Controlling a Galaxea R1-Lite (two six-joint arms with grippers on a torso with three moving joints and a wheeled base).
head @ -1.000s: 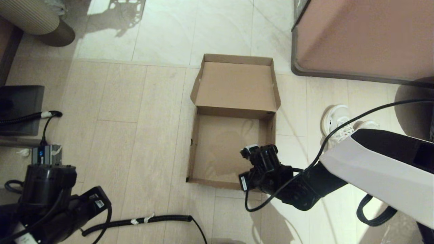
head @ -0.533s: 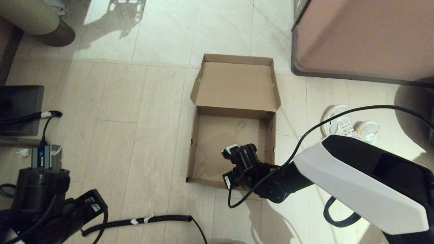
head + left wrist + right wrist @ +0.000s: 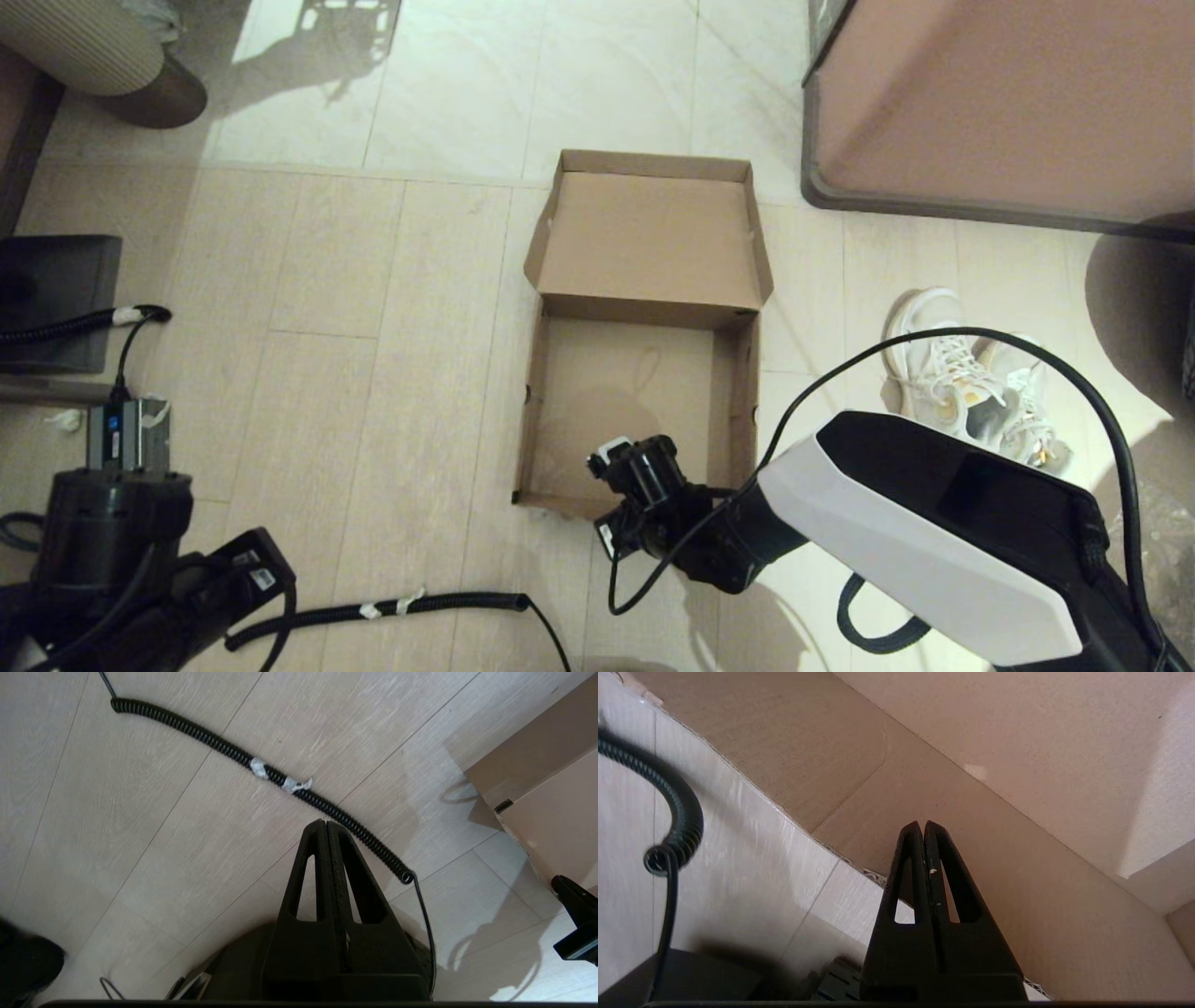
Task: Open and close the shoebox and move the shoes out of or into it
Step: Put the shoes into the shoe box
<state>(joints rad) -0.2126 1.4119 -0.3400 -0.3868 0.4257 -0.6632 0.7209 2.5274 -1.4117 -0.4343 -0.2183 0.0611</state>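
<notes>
Shoebox (image 3: 639, 327) lay open and empty, shoes (image 3: 971, 387) on the floor right of it. My right tool (image 3: 611, 457), pressed together, hung over its near wall; I'd need to spread it before reaching for them.

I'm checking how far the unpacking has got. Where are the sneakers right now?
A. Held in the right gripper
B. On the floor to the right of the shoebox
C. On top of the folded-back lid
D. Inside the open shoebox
B: the shoes lie on the floor to the right of the shoebox, whose bottom is bare, and the right gripper has its jaws shut on nothing.
</notes>
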